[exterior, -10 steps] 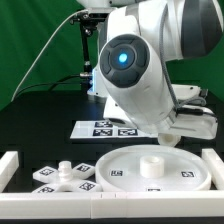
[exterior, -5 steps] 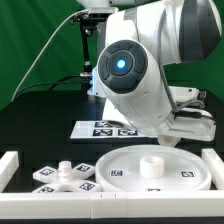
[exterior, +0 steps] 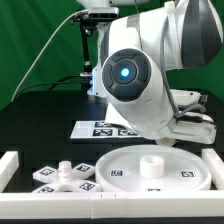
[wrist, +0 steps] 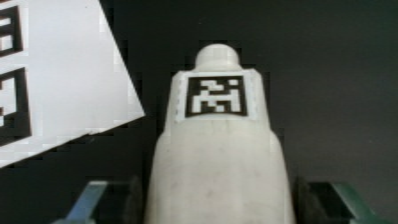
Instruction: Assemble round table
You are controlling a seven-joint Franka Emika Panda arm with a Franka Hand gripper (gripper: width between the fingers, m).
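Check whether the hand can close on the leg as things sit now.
Probably yes. The leg lies between the hand fingers with nothing across it, and the marker board lies off to one side, apart from the leg.

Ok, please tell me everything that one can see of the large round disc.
The large round disc is white, plastic-looking, with a raised rim and a short round stub standing at its centre. Black-and-white square tags sit on its inner floor. It lies flat on the black table, at the exterior view's right of the cross-shaped base. Nothing grips it.
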